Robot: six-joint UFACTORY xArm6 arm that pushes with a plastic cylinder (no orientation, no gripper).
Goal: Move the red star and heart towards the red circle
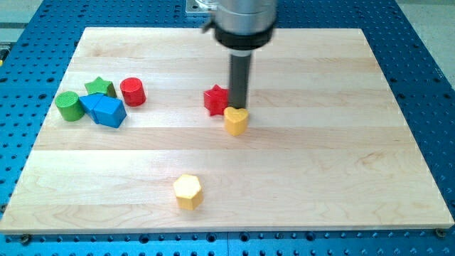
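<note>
Pincer there is none: the arm ends in a plain rod, so nothing is clenched or released, and its tip (238,107) sits just right of the red star (215,99), touching the yellow heart (236,121) below it. The step looks like shoving both leftward; the red circle (132,92) stands well apart at the view's left, so the next move calls for a long leftward push. No containers on the board (341,178).

Near the middle of the wooden board (298,163) we see my tip (238,107) touching down just right of the red star (215,99) and just above the yellow heart (236,121). Toward the board's left edge sit the red circle (132,92), green star (100,88), green cylinder (69,105) and blue blocks (104,110). A yellow hexagon (188,191) lies near the bottom edge.
</note>
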